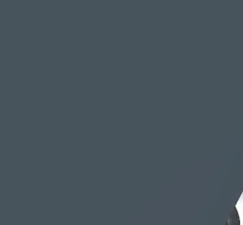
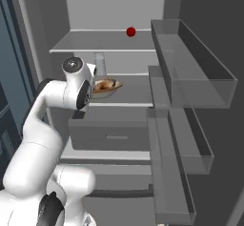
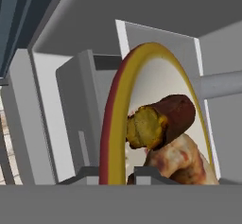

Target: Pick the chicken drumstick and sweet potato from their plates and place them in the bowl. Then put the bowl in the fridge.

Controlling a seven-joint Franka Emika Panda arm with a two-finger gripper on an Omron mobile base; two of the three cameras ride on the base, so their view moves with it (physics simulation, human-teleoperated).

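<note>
1. Right base view: the open grey fridge [image 2: 119,10] stands ahead, its door bins swung out to the right, and the white arm reaches in at the middle shelf [image 2: 133,89]. The shallow round bowl with the brown rim [image 2: 110,87] sits at that shelf's level, just beyond the arm's wrist, with brownish food heaped inside it.

2. Hand view: the bowl's rim [image 3: 116,119] arcs up across the middle, yellow and red-brown from this angle, cream inside. Within it lie the dark reddish-brown sweet potato [image 3: 163,119], its cut end yellowish and ragged, and below it the lumpy pale cream chicken drumstick with reddish-brown patches [image 3: 182,164], the two touching.

3. The gripper [image 3: 118,173] is clenched on the bowl's rim, its dark finger tips either side of the edge at the bottom of the view.

4. Progress, as I judge it: both foods are already in the bowl, so the picking part is done. The bowl is inside the fridge at shelf height, but whether it rests on the shelf or hangs just above it I cannot tell.

5. What appears left: set the bowl down flat, release the rim, and draw the arm back out.

6. A small red round thing [image 2: 130,31] lies on the upper shelf, well apart from the bowl.
</note>
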